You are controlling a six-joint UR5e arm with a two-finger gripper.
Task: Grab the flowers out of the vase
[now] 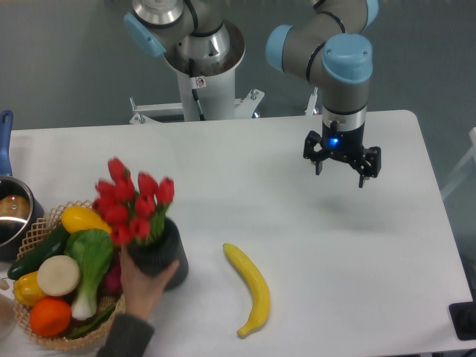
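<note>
The flowers (132, 201), a bunch of red tulips with green stems, stand in the black ribbed vase (158, 249) at the front left of the table. A person's hand (143, 281) grips the vase from below. My gripper (341, 168) hangs open and empty above the right half of the table, far to the right of the flowers.
A yellow banana (251, 290) lies right of the vase. A wicker basket (44, 223) of produce sits just left of the vase. A metal pot (11, 216) with a blue handle is at the left edge. The robot base (201, 67) stands behind the table.
</note>
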